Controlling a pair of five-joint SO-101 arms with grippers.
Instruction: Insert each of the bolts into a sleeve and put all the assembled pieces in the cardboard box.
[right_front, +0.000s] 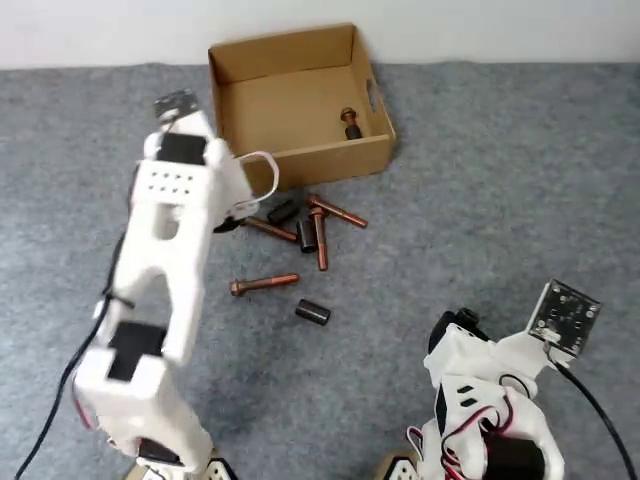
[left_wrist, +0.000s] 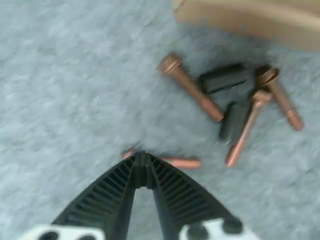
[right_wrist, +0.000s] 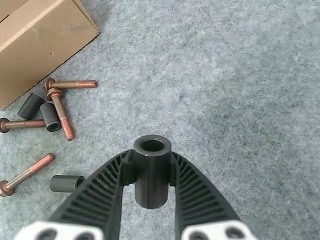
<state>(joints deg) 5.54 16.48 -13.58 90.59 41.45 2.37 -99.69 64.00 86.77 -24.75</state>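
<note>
My right gripper (right_wrist: 151, 159) is shut on a black sleeve (right_wrist: 151, 172), held upright with its bore facing the camera, low over the carpet at the front right (right_front: 452, 330). My left gripper (left_wrist: 143, 161) is shut with nothing between its fingers and hovers just over a copper bolt (left_wrist: 175, 162). Three more bolts (right_front: 337, 211) (right_front: 320, 238) (right_front: 270, 229) and two sleeves (right_front: 282, 211) (right_front: 307, 235) lie in a heap before the cardboard box (right_front: 300, 160). A single bolt (right_front: 264, 285) and a sleeve (right_front: 313, 312) lie nearer. One assembled piece (right_front: 350, 122) rests in the box.
Grey carpet covers the table. The left arm's white body (right_front: 165, 260) spans the left side up to the box's front corner. Open carpet lies to the right of the heap and the box.
</note>
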